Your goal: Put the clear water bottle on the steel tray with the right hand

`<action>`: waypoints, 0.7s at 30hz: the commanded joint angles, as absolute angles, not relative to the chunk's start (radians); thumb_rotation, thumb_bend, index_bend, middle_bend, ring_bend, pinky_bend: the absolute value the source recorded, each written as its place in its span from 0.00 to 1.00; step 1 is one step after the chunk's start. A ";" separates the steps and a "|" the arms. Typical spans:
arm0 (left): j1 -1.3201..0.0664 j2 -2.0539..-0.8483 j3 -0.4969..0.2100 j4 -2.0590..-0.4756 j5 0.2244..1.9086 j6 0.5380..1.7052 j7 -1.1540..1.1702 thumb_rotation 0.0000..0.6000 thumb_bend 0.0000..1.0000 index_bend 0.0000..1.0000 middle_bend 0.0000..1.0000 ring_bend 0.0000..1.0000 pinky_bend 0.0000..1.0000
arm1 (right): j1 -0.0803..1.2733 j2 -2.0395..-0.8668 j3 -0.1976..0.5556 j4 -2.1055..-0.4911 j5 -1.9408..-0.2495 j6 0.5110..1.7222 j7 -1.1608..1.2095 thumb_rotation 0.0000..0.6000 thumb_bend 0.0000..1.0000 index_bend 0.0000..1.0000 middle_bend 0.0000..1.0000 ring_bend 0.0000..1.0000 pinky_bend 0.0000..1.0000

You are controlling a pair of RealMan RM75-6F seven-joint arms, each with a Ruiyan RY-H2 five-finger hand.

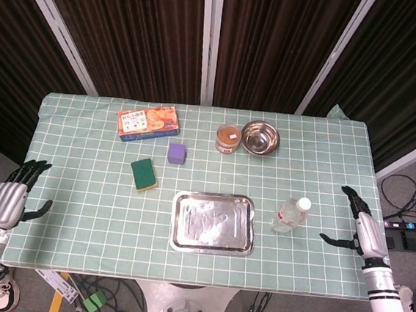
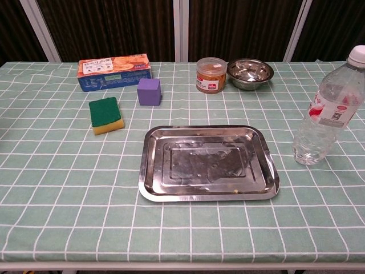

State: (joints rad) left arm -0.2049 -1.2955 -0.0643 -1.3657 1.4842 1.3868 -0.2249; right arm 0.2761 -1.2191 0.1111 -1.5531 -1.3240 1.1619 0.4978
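Observation:
The clear water bottle with a white cap stands upright on the checked cloth, just right of the steel tray, which holds nothing. My right hand hovers over the table's right edge, fingers spread, about a hand's width right of the bottle and apart from it. My left hand hangs off the table's left edge, fingers apart and holding nothing. Neither hand shows in the chest view.
A cracker box, a purple cube and a green sponge lie left of centre. An orange-filled jar and a steel bowl stand behind the tray.

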 commanded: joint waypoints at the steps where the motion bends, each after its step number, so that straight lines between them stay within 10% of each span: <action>1: -0.207 -1.302 -0.063 -1.357 1.492 1.393 -0.220 1.00 0.32 0.19 0.21 0.11 0.19 | 0.283 -1.320 0.088 -1.449 -1.447 1.126 0.763 1.00 0.00 0.00 0.00 0.00 0.00; 21: -0.207 -1.318 -0.053 -1.305 1.518 1.415 -0.254 1.00 0.32 0.19 0.21 0.11 0.19 | 0.428 -1.635 0.091 -1.042 -1.575 1.155 1.118 1.00 0.00 0.00 0.12 0.00 0.00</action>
